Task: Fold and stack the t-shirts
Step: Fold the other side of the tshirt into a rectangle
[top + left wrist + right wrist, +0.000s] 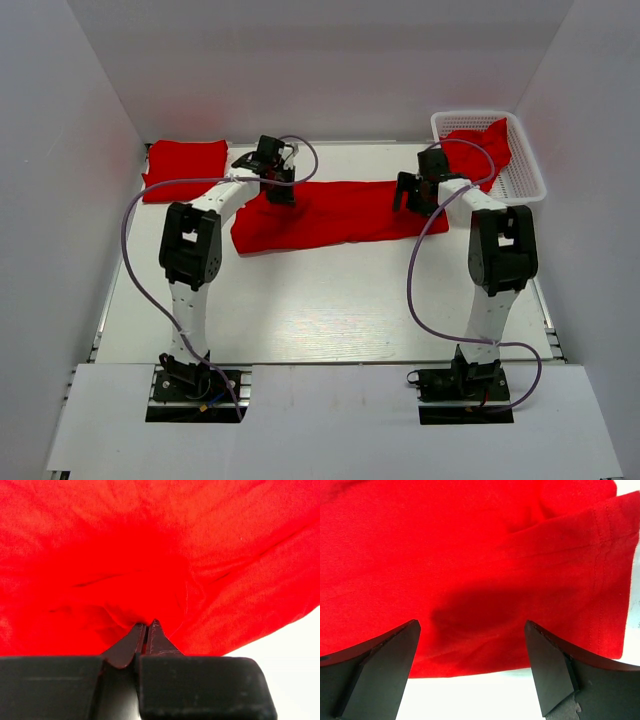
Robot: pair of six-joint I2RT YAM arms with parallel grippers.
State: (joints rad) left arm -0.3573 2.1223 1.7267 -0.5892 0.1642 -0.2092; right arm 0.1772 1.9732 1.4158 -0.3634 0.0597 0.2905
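- white flat bench [330,300]: carries everything, both arms reach out over it
- long bright red cloth t-shirt [340,212]: laid out as a wide band across mid-bench, spanning from one arm to the other; left end wider and rumpled
- white plastic mesh basket [527,175]: far right corner, with a bunched red t-shirt [480,145] in it, draped over its near-left rim
- folded red t-shirt [185,170]: flat rectangle at far left of bench, apart from the long one
- left fingers [157,642]: together, clamped on a pucker of cloth at the long t-shirt's left end
- right fingers [385,665]: wide apart, straddling the long t-shirt's right end by the stitched hem, not closed on it
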